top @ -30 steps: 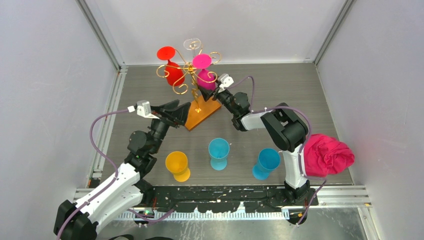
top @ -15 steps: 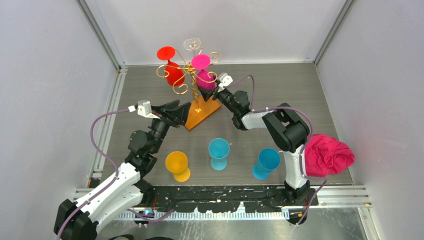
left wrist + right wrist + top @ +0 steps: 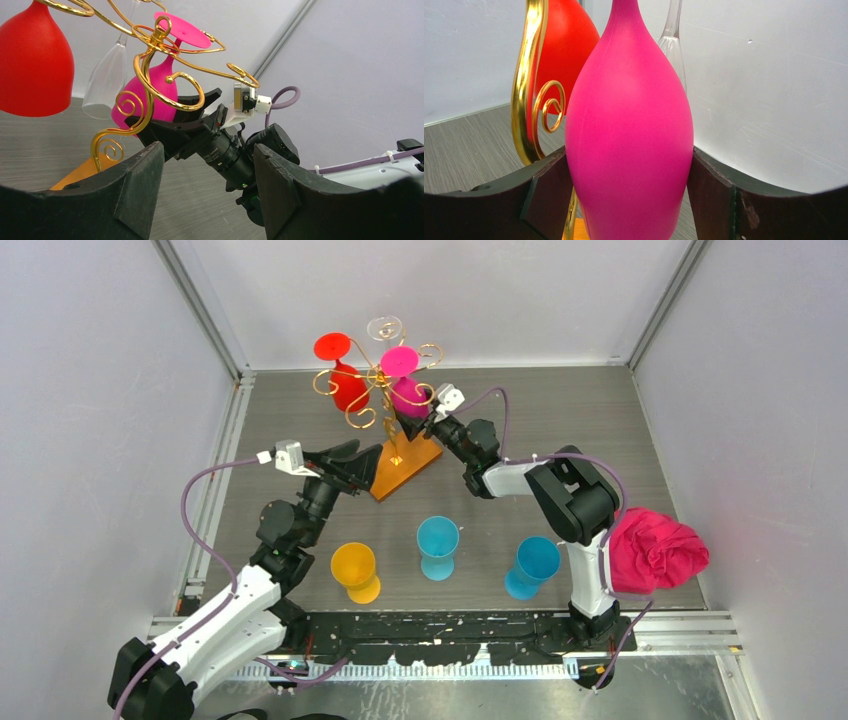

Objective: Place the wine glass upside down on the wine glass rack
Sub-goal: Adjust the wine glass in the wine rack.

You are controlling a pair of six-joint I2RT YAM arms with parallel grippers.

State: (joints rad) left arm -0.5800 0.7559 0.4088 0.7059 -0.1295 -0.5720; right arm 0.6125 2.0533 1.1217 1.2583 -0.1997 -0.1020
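The gold wire wine glass rack (image 3: 372,398) stands on its orange-brown base (image 3: 400,468) at the back of the table. A pink wine glass (image 3: 408,395) hangs upside down in it, foot on top. My right gripper (image 3: 415,420) is shut on its bowl; in the right wrist view both fingers press the pink bowl (image 3: 629,140). A red glass (image 3: 348,388) and a clear glass (image 3: 384,328) also hang upside down. My left gripper (image 3: 360,466) is open and empty beside the base, looking up at the rack (image 3: 145,65) and the pink glass (image 3: 147,102).
A yellow cup (image 3: 355,570) and two teal cups (image 3: 437,543) (image 3: 532,565) stand in a row near the front edge. A pink cloth (image 3: 655,550) lies at the right wall. Walls close in on three sides.
The right gripper and the pink glass have shifted slightly left and toward the rack's stem. The left arm has not moved.
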